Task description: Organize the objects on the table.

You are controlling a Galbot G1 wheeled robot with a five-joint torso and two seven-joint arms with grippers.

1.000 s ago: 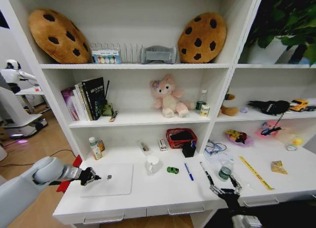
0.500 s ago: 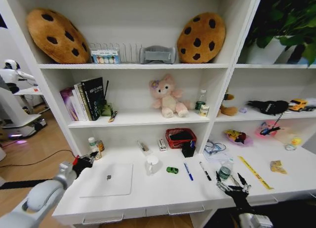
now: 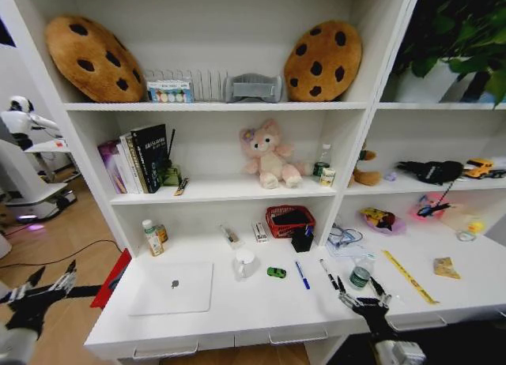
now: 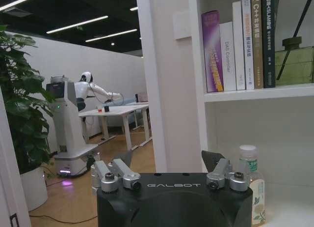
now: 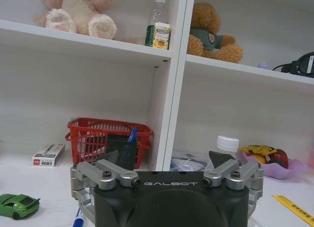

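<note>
The left gripper [image 3: 35, 290] hangs off the desk's left end, over the floor, fingers spread. On the white desk [image 3: 237, 306] the closed silver laptop [image 3: 174, 287] lies flat, long axis left-right. Next come the green toy car [image 3: 276, 272], lying crosswise, a blue pen [image 3: 302, 274] and a black pen [image 3: 328, 273], both running front to back. The right gripper [image 3: 362, 298] sits at the front edge, apparently open. Both grippers read "GALBOT".
</note>
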